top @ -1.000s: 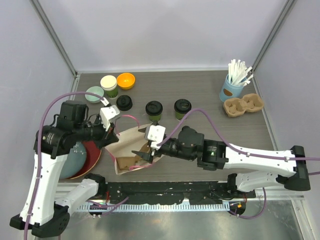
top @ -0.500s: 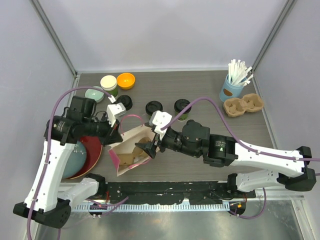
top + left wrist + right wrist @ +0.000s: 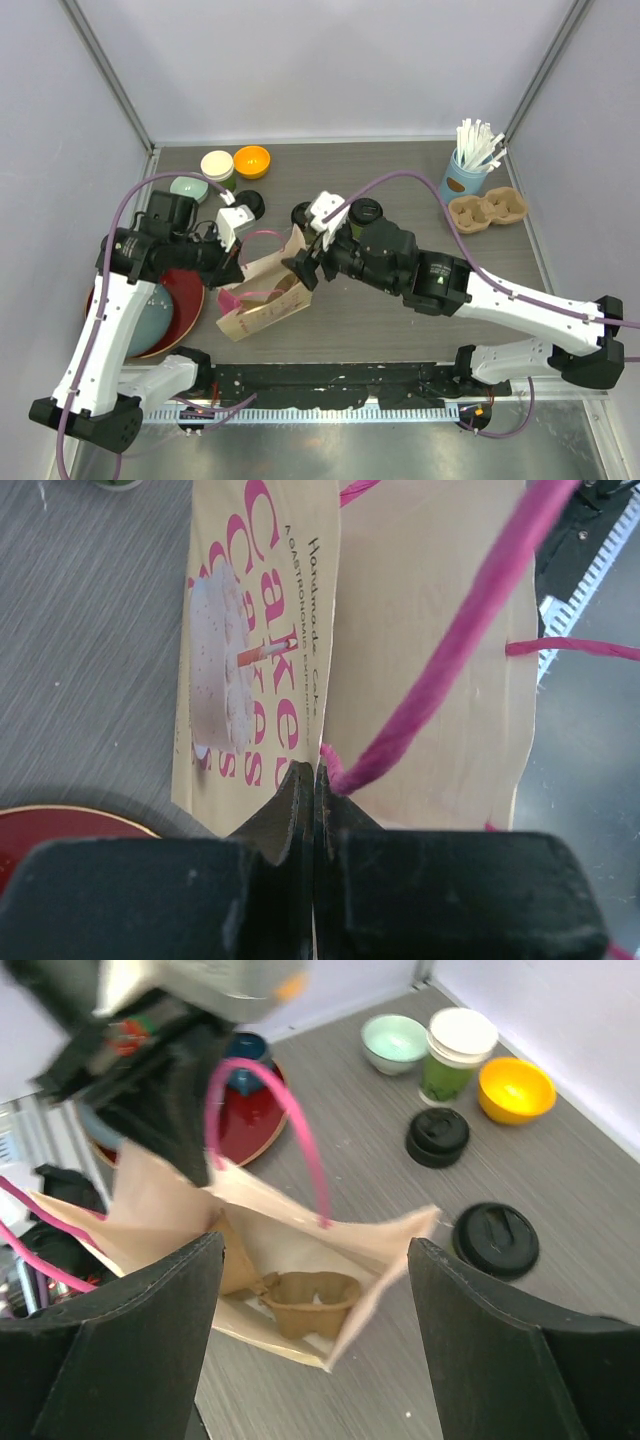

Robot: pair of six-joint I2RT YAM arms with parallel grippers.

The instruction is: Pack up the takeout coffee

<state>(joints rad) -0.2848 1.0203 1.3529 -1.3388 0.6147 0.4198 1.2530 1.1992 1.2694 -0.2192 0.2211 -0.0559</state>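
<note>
Two takeout coffee cups, dark green with black lids, stand mid-table: one (image 3: 366,211) is in plain sight, the other (image 3: 298,214) (image 3: 497,1241) is partly behind my right wrist. A tan paper bag (image 3: 262,300) (image 3: 262,1222) with pink handles stands open, with a brown cup carrier (image 3: 311,1301) inside. My left gripper (image 3: 233,270) (image 3: 318,780) is shut on the bag's rim by a pink handle (image 3: 450,660). Just above the bag's mouth, my right gripper (image 3: 304,270) (image 3: 315,1260) hangs open and empty.
A loose black lid (image 3: 249,204), a cream-lidded green cup (image 3: 219,170), an orange bowl (image 3: 252,160) and a mint bowl (image 3: 187,187) sit at the back left. A red plate (image 3: 186,311) lies left of the bag. A blue straw cup (image 3: 461,181) and a second carrier (image 3: 487,211) are at the back right.
The left gripper has kept hold of the bag's rim and moved down a little. The right gripper has drawn out of the bag toward the cups.
</note>
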